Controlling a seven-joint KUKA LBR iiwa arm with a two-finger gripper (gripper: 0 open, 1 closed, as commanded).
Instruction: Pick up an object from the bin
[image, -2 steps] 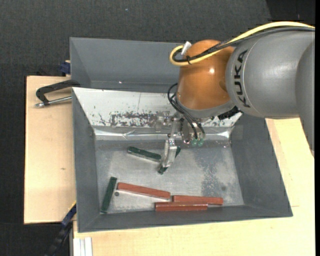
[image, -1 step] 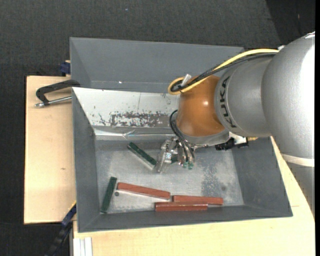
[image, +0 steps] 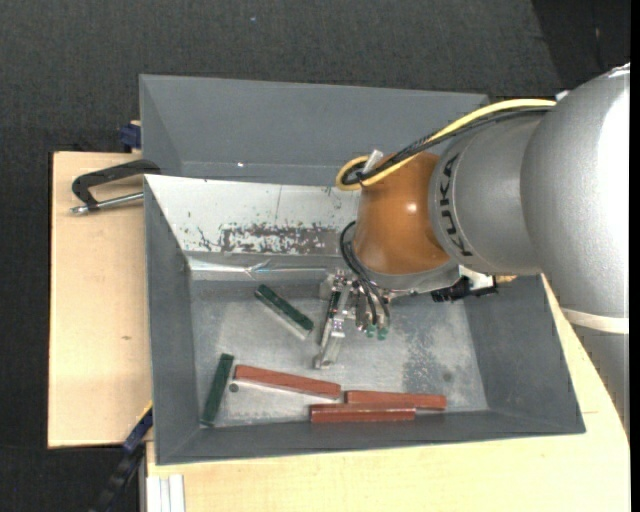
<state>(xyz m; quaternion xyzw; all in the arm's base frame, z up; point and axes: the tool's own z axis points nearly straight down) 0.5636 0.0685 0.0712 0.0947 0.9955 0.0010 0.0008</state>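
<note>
The pincer hovers over the bin floor, its opening impossible to tell; a slim, dark green bar lies at its ten o'clock.

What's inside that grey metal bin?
A dark green bar mid-floor, a second green bar at left, reddish-brown bars along the near wall, the gripper over the middle. The arm hides the floor's far right.
</note>
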